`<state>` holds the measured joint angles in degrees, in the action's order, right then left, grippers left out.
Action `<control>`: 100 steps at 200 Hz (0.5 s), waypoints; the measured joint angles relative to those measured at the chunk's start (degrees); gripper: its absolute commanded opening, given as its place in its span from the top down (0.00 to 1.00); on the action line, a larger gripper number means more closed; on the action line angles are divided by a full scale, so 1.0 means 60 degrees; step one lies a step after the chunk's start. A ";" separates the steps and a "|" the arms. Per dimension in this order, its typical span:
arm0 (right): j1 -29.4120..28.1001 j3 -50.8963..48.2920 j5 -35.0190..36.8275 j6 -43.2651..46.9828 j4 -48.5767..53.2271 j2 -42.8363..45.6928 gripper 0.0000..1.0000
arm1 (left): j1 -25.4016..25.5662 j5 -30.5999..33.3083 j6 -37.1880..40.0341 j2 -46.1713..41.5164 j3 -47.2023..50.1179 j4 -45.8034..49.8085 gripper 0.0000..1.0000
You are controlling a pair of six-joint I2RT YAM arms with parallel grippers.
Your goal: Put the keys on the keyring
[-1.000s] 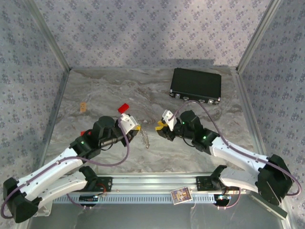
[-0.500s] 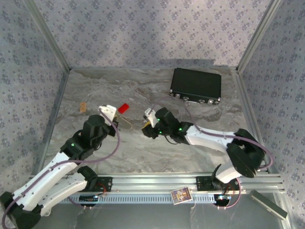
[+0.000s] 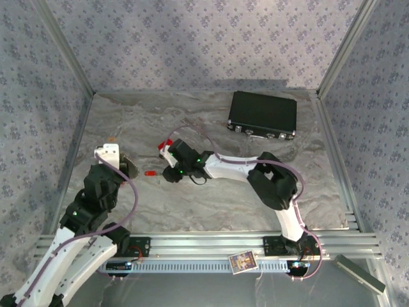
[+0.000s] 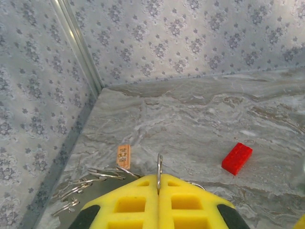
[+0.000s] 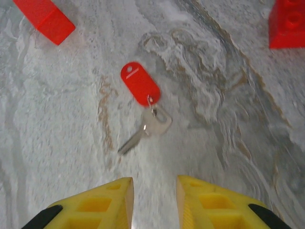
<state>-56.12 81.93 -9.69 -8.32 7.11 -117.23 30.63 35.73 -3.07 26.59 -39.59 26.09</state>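
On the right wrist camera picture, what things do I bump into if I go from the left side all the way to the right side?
red block → red key → second red block

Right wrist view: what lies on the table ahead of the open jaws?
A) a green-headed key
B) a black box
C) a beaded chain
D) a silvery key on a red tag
D: the red-tagged key lies flat on the table beyond the right gripper, untouched.
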 measured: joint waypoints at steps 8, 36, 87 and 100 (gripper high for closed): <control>0.0011 0.0364 -0.0036 0.0109 0.0171 -0.0288 0.70 | 0.0000 0.0029 -0.0004 -0.0076 0.0000 0.0058 1.00; 0.0047 0.1570 -0.0317 0.0568 0.0776 -0.1231 0.70 | 0.0000 0.0033 -0.0004 -0.0240 0.0007 0.0262 1.00; 0.0080 0.3220 -0.0718 0.1078 0.1763 -0.2412 0.70 | 0.0000 0.0033 -0.0004 -0.0463 0.0018 0.0404 1.00; 0.0080 0.3453 -0.0780 0.1118 0.1902 -0.2597 0.71 | 0.0000 0.0029 -0.0004 -0.0481 0.0018 0.0404 1.00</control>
<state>-55.64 102.65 -14.37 -1.61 18.52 -132.81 30.63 35.90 -3.09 23.70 -39.48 28.51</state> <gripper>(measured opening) 0.296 0.046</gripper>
